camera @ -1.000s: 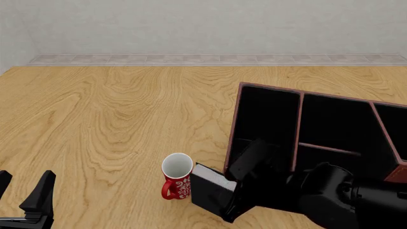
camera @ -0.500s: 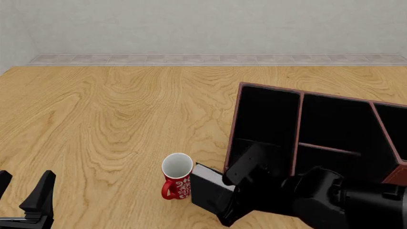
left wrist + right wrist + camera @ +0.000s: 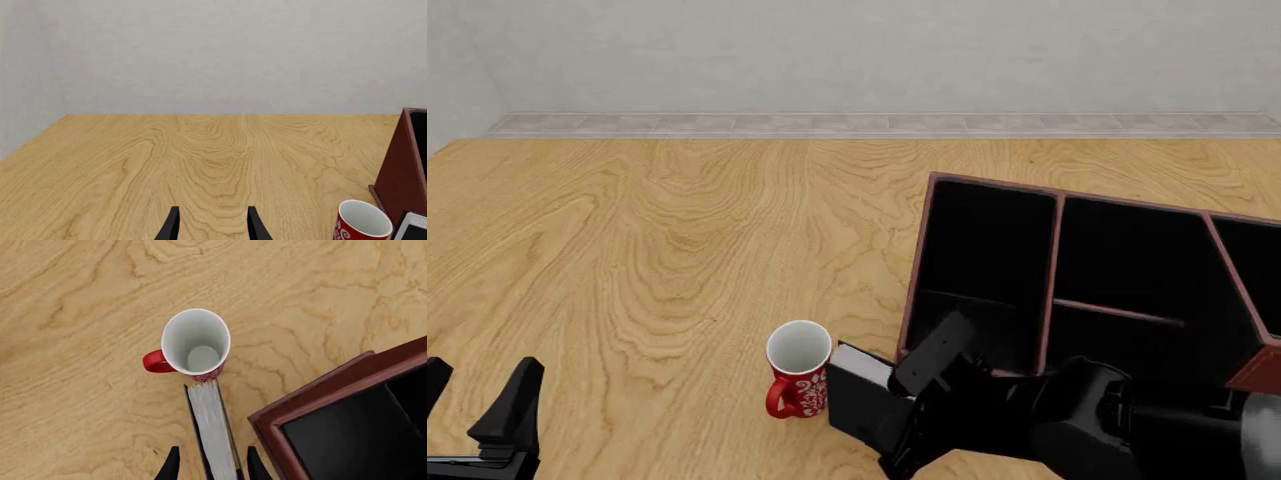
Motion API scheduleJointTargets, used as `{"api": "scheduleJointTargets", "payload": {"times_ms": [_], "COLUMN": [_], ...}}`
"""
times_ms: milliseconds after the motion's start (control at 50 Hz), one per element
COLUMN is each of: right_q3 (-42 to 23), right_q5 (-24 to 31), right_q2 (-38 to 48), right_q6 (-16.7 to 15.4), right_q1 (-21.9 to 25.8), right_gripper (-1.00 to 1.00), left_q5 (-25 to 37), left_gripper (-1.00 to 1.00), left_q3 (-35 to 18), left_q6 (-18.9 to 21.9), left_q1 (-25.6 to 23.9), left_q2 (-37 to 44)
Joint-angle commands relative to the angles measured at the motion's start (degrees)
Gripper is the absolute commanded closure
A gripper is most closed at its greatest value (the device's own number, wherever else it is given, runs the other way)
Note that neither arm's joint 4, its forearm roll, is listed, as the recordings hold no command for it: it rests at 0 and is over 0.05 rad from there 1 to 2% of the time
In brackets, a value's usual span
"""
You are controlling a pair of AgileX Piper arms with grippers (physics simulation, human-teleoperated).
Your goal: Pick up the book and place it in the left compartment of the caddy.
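Left gripper (image 3: pixel 481 415): parked at the near left edge of the table (image 3: pixel 667 260), fingers spread apart around nothing, well away from the work; it can stay out of this step.
Red mug (image 3: pixel 797 370): upright, handle turned away from the book, its side touching or all but touching one end of the book in the right wrist view; the likeliest thing to be knocked, so any lift should go straight up rather than toward it.
Book (image 3: pixel 861 395): black hardcover standing on edge, white page edges facing up, wedged between the mug and the near left corner of the caddy.
Right gripper (image 3: pixel 210 465): directly above the book, fingers parted with one on each cover side; not yet clamped, as far as the wrist view shows.
Step in hand: lowering over the book to grasp it. Keep the fingers parallel to the covers, go deep enough for a firm hold, then squeeze.
Caddy (image 3: pixel 924 260): reddish-brown box just right of the book; its rim is near the right-hand finger, so watch clearance.
Left compartment (image 3: pixel 981 260): long black bay, nearest the book; a short carry after a clean vertical lift.
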Motion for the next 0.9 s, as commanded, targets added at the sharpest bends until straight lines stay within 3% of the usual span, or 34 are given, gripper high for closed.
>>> {"api": "scheduleJointTargets", "payload": {"times_ms": [20,80,100,160,180,200,560,740,900], "right_q3": [0.2,0.2,0.2,0.2,0.3,0.5,0.0,-2.0,-4.1], "right_q5": [-0.7,-0.6,-0.7,-0.3,-0.4,-0.5,0.6,3.4,7.0], "right_q2": [1.2,0.7,0.7,-0.4,-0.8,-1.6,-3.3,-5.8,-9.2], "right_q6": [0.5,1.0,-1.4,-0.5,-1.6,-2.7,-3.6,-2.9,-3.2], "right_q1": [0.4,0.4,0.6,-0.2,-0.5,-1.2,0.4,5.1,4.6], "right_gripper": [-1.0,-1.0,-1.0,-1.0,-1.0,1.0,1.0,1.0,1.0], "left_q5": [0.0,0.0,0.0,0.0,0.0,0.0,0.0,0.0,0.0], "left_gripper": [-1.0,-1.0,-1.0,-1.0,-1.0,-1.0,-1.0,-1.0,-1.0], "left_q3": [0.0,0.0,0.0,0.0,0.0,0.0,0.0,0.0,0.0], "left_q6": [0.0,0.0,0.0,0.0,0.0,0.0,0.0,0.0,0.0], "left_q1": [0.0,0.0,0.0,0.0,0.0,0.0,0.0,0.0,0.0], "left_q2": [0.0,0.0,0.0,0.0,0.0,0.0,0.0,0.0,0.0]}}
